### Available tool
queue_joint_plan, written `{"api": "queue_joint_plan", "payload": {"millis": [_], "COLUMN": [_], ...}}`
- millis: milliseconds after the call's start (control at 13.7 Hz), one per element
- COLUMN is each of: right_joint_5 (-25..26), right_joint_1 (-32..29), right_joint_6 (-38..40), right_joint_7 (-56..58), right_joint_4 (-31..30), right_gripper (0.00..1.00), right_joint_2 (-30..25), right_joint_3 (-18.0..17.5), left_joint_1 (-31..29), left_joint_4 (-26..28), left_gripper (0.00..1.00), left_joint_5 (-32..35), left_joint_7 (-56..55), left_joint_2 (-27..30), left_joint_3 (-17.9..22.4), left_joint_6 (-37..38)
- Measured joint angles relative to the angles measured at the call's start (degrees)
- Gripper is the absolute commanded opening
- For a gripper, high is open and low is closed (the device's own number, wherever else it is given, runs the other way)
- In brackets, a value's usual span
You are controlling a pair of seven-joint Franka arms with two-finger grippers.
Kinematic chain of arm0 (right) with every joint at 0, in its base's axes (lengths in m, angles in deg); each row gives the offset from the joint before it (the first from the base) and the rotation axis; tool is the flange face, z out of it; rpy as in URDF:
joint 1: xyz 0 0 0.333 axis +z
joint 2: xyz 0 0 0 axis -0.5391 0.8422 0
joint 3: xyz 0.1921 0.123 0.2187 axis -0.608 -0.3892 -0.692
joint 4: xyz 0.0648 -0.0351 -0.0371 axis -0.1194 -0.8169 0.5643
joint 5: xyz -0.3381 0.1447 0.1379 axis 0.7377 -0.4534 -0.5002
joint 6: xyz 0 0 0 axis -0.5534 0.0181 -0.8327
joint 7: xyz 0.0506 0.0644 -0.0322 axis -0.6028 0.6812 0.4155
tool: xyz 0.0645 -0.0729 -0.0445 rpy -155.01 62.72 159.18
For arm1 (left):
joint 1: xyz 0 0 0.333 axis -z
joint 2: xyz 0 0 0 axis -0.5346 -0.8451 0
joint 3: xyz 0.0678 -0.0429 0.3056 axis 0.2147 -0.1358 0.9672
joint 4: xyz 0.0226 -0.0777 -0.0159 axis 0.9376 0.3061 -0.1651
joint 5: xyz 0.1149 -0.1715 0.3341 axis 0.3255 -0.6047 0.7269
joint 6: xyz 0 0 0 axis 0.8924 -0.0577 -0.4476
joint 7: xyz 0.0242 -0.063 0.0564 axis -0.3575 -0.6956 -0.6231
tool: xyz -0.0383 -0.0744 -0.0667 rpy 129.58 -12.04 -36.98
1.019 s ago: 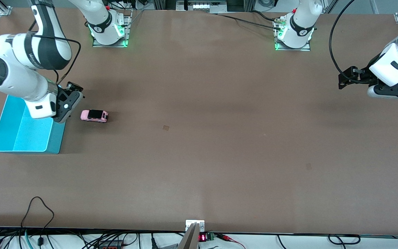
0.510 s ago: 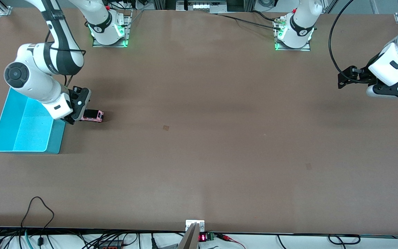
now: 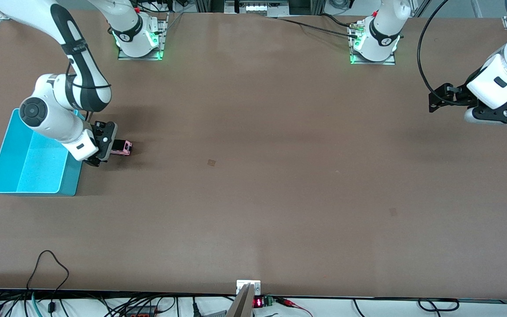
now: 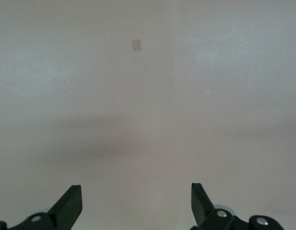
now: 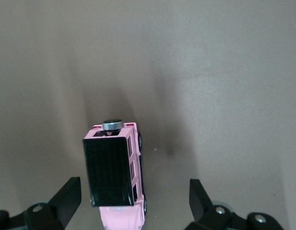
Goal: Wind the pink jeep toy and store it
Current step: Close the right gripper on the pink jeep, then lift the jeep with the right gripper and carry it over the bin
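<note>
**Right gripper down over jeep, jaws wide, no grasp yet**

Compared with a second ago: right gripper (image 3: 109, 149) no longer over the edge of the cyan bin (image 3: 2, 165); now low at the bin-side end of the pink jeep toy (image 3: 123, 147), covering part of it in the front view. Most of that descent already made half a second ago; since then only a small further closing-in. Jeep itself nudged slightly toward the bin in the first half-second, unmoved since.

Jeep position: on the table (image 3: 253, 176), wheels down, just beside the bin, toward the right arm's end of the table, roughly midway between the base-side edge and the front-camera edge.

Right wrist view: jeep (image 5: 117, 184) between the two fingers (image 5: 66, 199), black roof panel uppermost, silver spare-wheel disc at its end. Clear gaps on both sides; fingers spread wide, not touching the body. Jeep sits closer to one finger than the other.

Left gripper (image 4: 136, 206): waiting, raised over the left arm's end of the table, jaws wide, nothing between them, bare surface below.

Judgement: approach phase essentially finished; closing on the body appears next. Winding and storing both not yet done. Off-centre position between fingers may slide or twist the toy on closing.
</note>
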State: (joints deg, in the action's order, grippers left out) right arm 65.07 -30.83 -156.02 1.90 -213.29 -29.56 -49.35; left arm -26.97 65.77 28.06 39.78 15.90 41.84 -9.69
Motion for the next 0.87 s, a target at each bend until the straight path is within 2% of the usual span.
{"api": "queue_joint_plan", "payload": {"millis": [582, 655, 728, 801, 874], "right_joint_5": [0.00, 0.00, 0.00, 0.00, 0.00], "right_joint_1": [-0.82, -0.82, -0.82, -0.82, -0.82], "right_joint_6": [-8.52, -9.30, -9.67, -9.75, -9.85], "right_joint_7": [0.84, 0.86, 1.12, 1.71, 2.06], "right_joint_4": [-6.62, -7.18, -7.40, -7.41, -7.41], "right_gripper": [0.99, 0.54, 0.31, 0.26, 0.00], "right_joint_2": [0.37, 0.37, 0.35, 0.27, 0.17], "right_joint_3": [-0.02, -0.02, -0.03, -0.03, -0.04], "left_joint_1": [0.07, 0.07, 0.07, 0.07, 0.07], "left_joint_4": [-0.02, -0.02, -0.02, -0.02, -0.02], "left_gripper": [1.00, 1.00, 1.00, 1.00, 1.00], "left_joint_5": [0.00, 0.00, 0.00, 0.00, 0.00], "left_joint_7": [0.00, 0.00, 0.00, 0.00, 0.00], "left_joint_2": [0.03, 0.02, 0.03, 0.03, 0.03], "left_joint_3": [-0.20, -0.20, -0.20, -0.20, -0.20], "left_joint_6": [0.01, 0.01, 0.01, 0.01, 0.01]}}
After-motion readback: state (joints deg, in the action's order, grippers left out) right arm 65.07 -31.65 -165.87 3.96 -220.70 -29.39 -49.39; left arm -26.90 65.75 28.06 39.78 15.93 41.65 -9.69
